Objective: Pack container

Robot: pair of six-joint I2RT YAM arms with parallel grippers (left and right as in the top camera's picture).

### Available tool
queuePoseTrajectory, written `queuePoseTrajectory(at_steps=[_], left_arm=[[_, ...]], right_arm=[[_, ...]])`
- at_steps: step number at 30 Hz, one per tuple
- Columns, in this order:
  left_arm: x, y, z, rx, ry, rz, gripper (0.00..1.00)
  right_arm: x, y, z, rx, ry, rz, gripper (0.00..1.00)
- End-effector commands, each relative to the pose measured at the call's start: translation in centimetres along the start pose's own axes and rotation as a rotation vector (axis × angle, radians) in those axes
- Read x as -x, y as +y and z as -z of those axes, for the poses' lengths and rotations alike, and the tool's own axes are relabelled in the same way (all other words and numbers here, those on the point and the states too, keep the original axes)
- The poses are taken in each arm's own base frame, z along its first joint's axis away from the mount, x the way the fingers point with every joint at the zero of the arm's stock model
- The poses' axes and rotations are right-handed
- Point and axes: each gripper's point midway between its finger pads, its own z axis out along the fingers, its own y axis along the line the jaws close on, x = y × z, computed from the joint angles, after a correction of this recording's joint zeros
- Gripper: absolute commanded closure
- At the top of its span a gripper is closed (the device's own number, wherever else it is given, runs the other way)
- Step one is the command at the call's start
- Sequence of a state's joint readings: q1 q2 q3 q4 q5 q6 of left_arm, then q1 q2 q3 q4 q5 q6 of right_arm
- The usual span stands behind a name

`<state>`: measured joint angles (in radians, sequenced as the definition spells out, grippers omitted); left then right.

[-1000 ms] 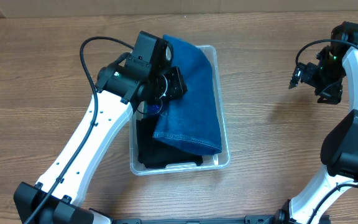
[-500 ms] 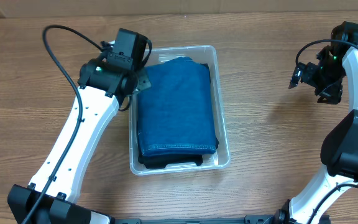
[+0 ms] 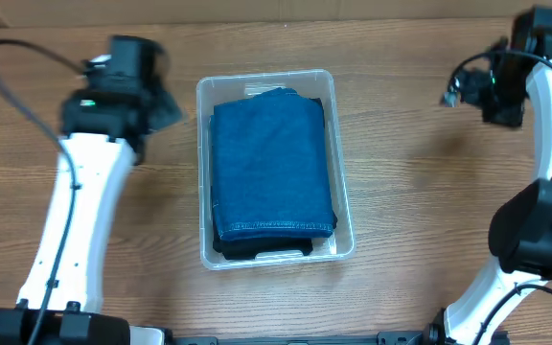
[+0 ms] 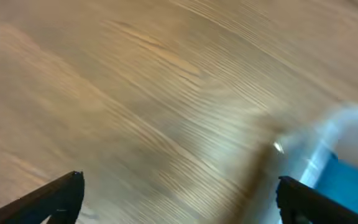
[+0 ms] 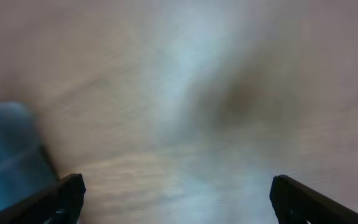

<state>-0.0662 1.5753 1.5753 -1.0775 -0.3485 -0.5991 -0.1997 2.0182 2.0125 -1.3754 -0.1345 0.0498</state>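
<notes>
The clear plastic container [image 3: 343, 192] sits in the middle of the table with folded blue denim [image 3: 271, 168] lying flat inside, on top of a dark garment [image 3: 257, 251]. My left gripper [image 3: 166, 105] hovers over bare wood just left of the container, open and empty. In the left wrist view its fingers [image 4: 61, 196] stand wide apart, with the container's corner [image 4: 347, 134] and a strip of the blue denim [image 4: 353, 180] at the right edge. My right gripper [image 3: 453, 96] hangs far right, open and empty, its fingertips [image 5: 58, 199] spread over blurred wood.
Wood-grain tabletop [image 3: 420, 192] surrounds the container on all sides. A black cable [image 3: 27, 53] loops from the left arm at the far left. The right arm's base stands at the bottom edge, right of the middle.
My left gripper let go of the blue denim, opened wide and drew back to the left, off the container. The denim now lies flat in the container. The right gripper shifted slightly up.
</notes>
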Motion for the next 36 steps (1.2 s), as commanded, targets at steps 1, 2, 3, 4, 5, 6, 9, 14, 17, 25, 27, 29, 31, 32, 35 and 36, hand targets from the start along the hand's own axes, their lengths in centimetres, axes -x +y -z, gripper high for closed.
queuePoseTrajectory(at_steps=[1,2,3,4,5,6,9,14,17,25,27,29,31,32,35,36], left_arm=[[2.7,3.6,0.4,0.029,-0.041,0.110,0.00],[3.0,4.4,0.2,0.042,-0.042,0.128,0.00],[3.2,4.9,0.1,0.050,-0.043,0.141,0.00],[3.5,5.3,0.0,0.055,-0.049,0.152,0.00],[3.8,5.6,0.0,0.060,-0.059,0.155,0.00],[4.1,5.9,-0.1,0.064,-0.064,0.132,0.00],[3.9,5.9,-0.4,0.017,-0.033,0.122,0.00],[3.6,4.9,1.4,-0.089,-0.023,0.075,0.00],[3.2,5.0,4.2,-0.155,-0.067,0.036,0.00],[-5.4,8.8,10.1,-0.284,-0.202,0.040,0.00],[-7.3,9.9,10.7,-0.287,-0.220,0.068,0.00],[-9.1,10.9,11.6,-0.304,-0.258,0.075,0.00],[-9.8,11.3,12.3,-0.321,-0.283,0.078,0.00],[-10.2,11.5,12.6,-0.321,-0.284,0.078,0.00],[-11.3,12.0,12.6,-0.310,-0.257,0.074,0.00],[-11.6,12.1,12.4,-0.305,-0.245,0.071,0.00]], right_arm=[[2.8,6.0,6.4,0.082,-0.226,0.153,0.00],[3.4,6.9,6.6,0.093,-0.257,0.167,0.00],[3.3,7.4,6.6,0.098,-0.255,0.177,0.00],[3.0,8.0,6.5,0.118,-0.246,0.188,0.00],[2.8,8.1,6.5,0.121,-0.240,0.191,0.00],[2.4,8.1,6.5,0.121,-0.226,0.190,0.00],[1.2,8.3,7.3,0.139,-0.201,0.190,0.00],[0.2,7.7,13.8,0.097,-0.353,0.203,0.00],[-1.5,7.0,17.7,0.070,-0.442,0.204,0.00],[-11.5,4.9,19.8,0.091,-0.562,0.223,0.00],[-14.5,4.2,19.5,0.103,-0.582,0.220,0.00],[-18.4,3.1,18.5,0.107,-0.592,0.210,0.00],[-21.7,2.1,17.4,0.106,-0.580,0.209,0.00],[-22.8,1.8,16.9,0.103,-0.567,0.208,0.00],[-26.3,0.7,15.6,0.089,-0.488,0.199,0.00],[-26.3,0.7,15.7,0.090,-0.496,0.200,0.00]])
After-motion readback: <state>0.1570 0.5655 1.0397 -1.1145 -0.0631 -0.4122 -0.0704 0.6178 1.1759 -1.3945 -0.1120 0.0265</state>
